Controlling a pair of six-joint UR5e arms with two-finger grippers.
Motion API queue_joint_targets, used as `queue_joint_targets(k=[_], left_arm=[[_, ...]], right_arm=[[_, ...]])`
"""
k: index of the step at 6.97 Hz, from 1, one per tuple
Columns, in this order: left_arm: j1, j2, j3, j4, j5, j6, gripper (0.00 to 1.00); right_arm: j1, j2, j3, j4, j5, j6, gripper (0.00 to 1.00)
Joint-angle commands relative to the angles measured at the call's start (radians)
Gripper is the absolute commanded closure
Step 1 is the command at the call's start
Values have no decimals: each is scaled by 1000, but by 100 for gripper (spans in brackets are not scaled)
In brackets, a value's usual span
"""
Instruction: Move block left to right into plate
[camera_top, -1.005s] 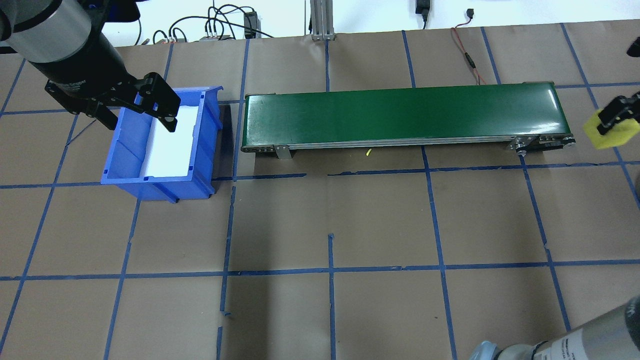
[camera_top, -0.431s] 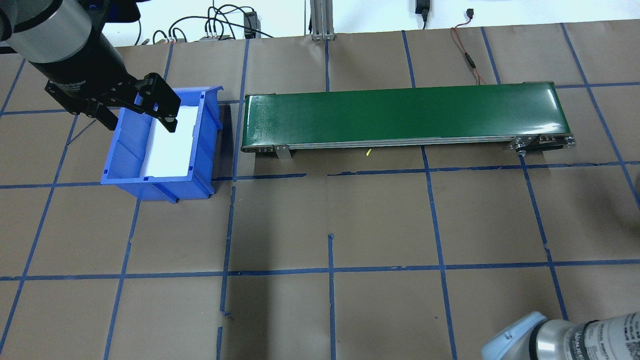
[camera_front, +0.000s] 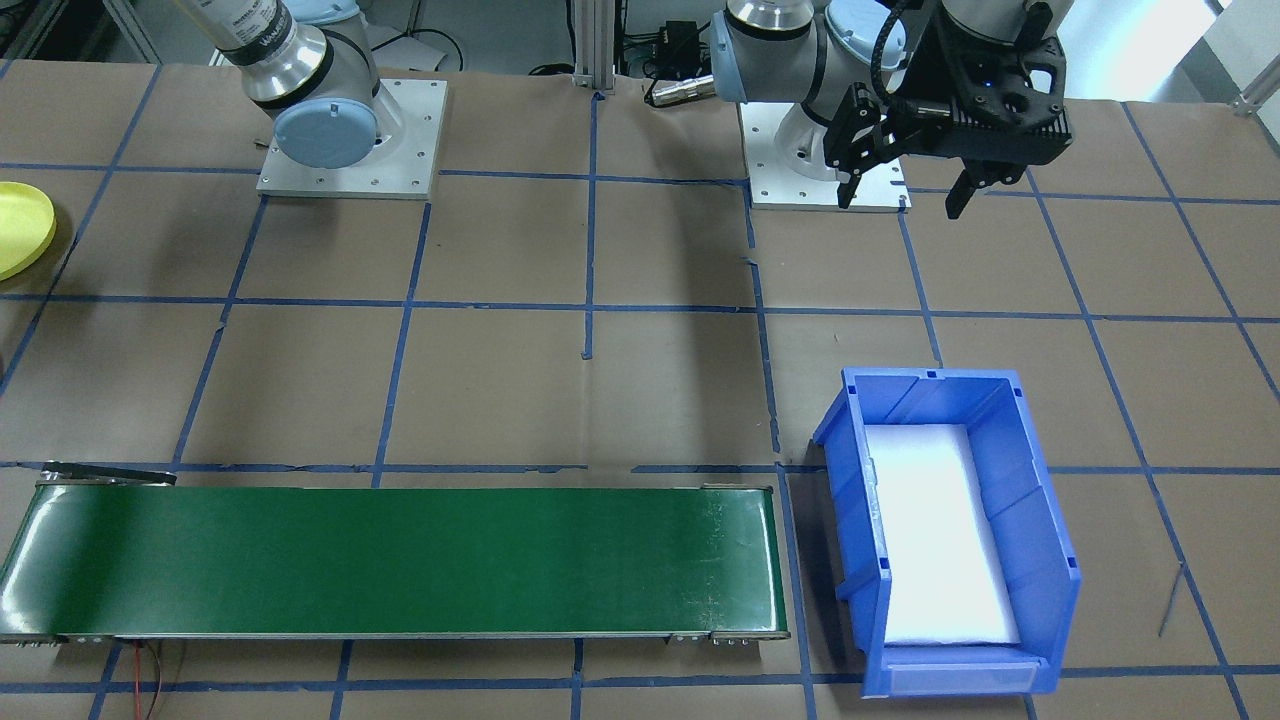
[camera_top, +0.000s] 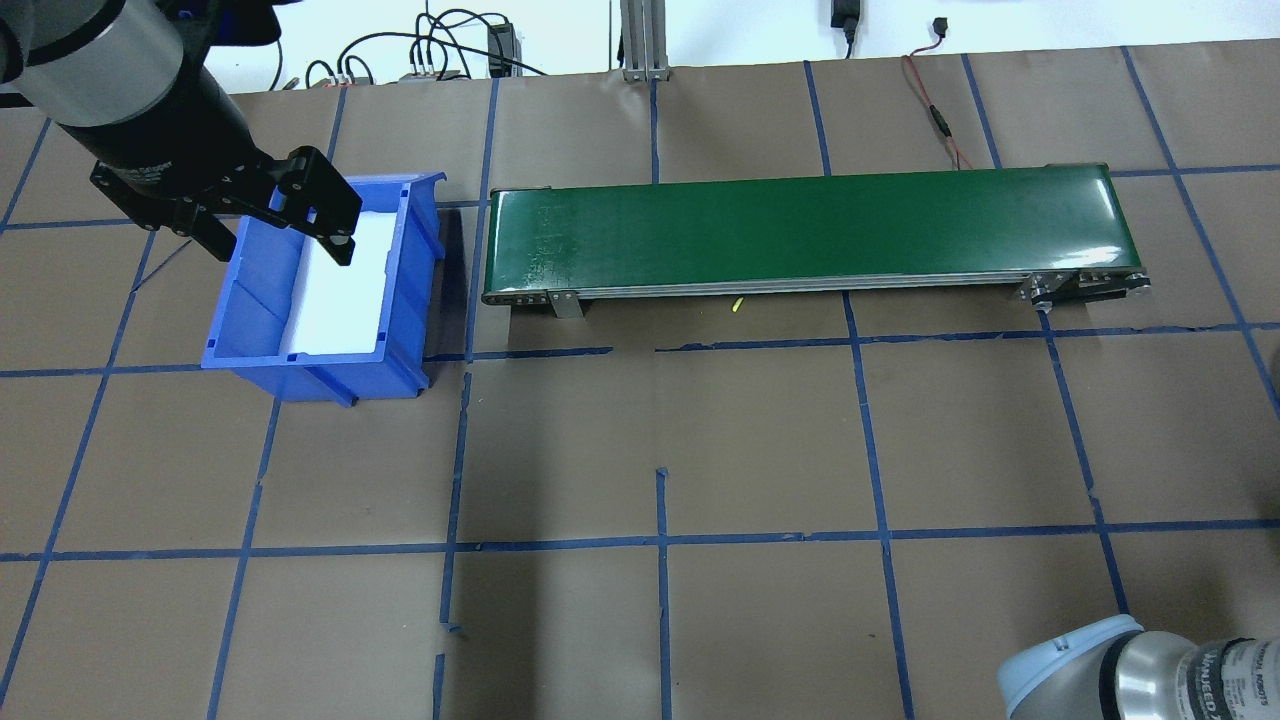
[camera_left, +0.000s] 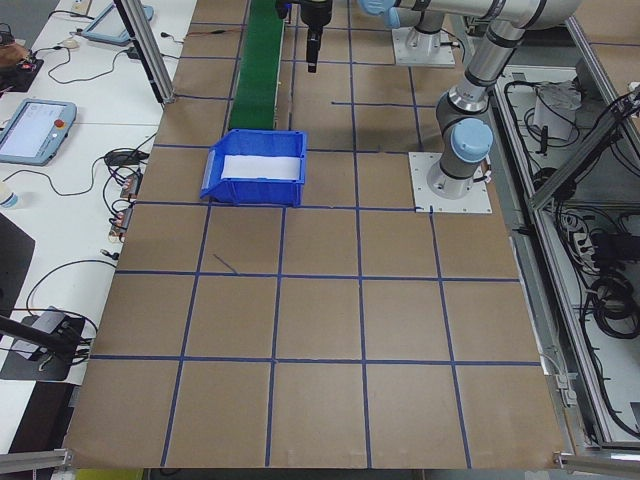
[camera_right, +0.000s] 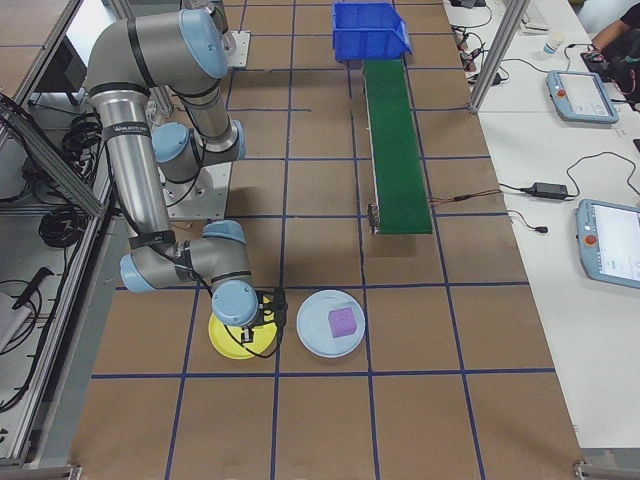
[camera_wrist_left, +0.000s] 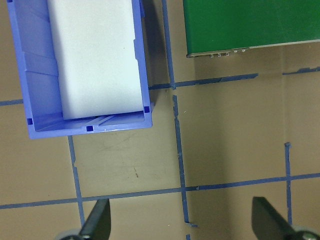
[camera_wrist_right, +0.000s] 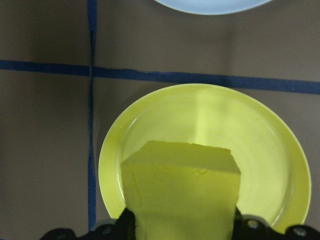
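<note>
The right gripper is clamped on a yellow foam block, its black fingers showing at either lower flank of the cube in the right wrist view. Directly below the block lies the yellow plate, whose round rim frames the cube on all sides; the block looks to hang a little above the dish rather than rest on it, though the gap cannot be read for certain. Beyond the plate's far rim, past a blue tape line, sits the edge of a pale blue plate, which in the right side view carries a purple cube.

The step in hand looks to be the set-down. It would go best by lowering straight, keeping the cube over the dish's flat centre, and parting the fingers only once the foam is seated or nearly so, since foam can bounce or cling to a pad.

The left gripper hangs spread wide and empty, on the robot's side of the blue bin and high above the table.
</note>
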Motion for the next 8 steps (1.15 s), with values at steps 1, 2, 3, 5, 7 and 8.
queue_joint_targets(k=[1,2,3,5,7,8], left_arm=[[-1,-1,0,0,0,0,0],[1,1,0,0,0,0,0],[-1,1,0,0,0,-2,0],[1,1,0,0,0,-2,0],[1,1,0,0,0,-2,0],[1,-1,0,0,0,-2,0]], right_arm=[[-11,2,56,-109,10,0,4],[-11,5,70,-108,10,-1,0],[-11,0,73,-107,9,-2,0],[22,-26,56,-15,16,6,0],[154,-122,-3,17,36,14,0],[220,-141,-69,43,74,46,0]])
